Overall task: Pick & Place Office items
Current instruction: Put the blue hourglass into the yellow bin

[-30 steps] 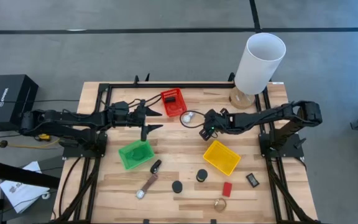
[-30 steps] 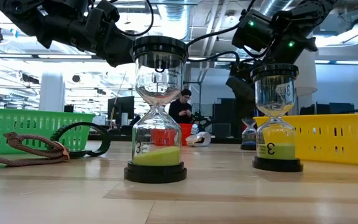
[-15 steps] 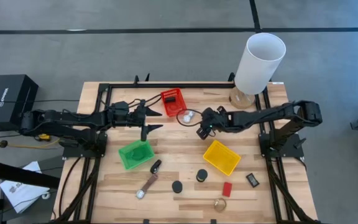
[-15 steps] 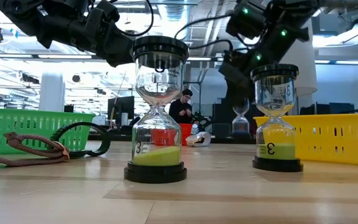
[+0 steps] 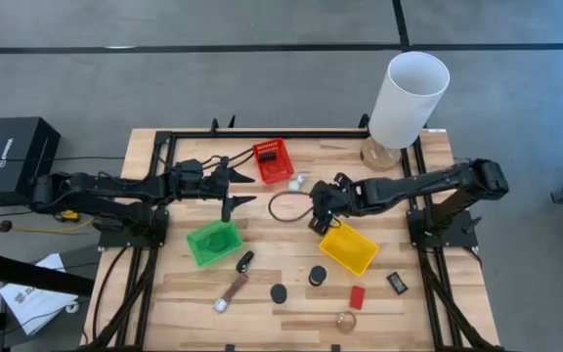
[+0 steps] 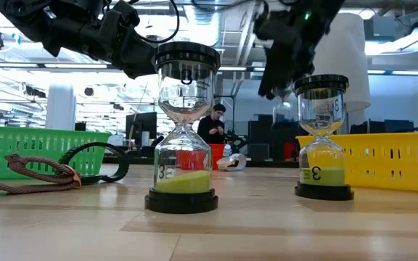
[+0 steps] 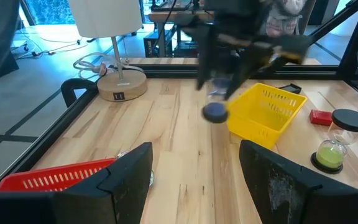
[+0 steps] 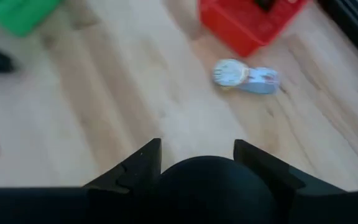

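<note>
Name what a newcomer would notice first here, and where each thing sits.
The tall white cylinder lamp towers at the table's far right corner. Mid-table, the right gripper holds a black-capped hourglass beside the yellow basket. Red basket and green basket sit left of it.

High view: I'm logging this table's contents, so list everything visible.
Baskets: 3; red, green, yellow; mid-table.
Hourglasses: 3; black-capped; two standing near front, one held.
Red block: 1; front right.
Gold round piece: 1; front edge.
Brown strap: 1; front left.
Black strap, small black box: 1 each; by green basket, front right.
Thin loop: 1; centre.
White-blue trinket: 1; beside red basket.
Lamp: 1; white; far right corner.
Person: 1; room behind.
Left pincer: open, between red and green baskets.
Right pincer: shut on hourglass, beside yellow basket.
</note>
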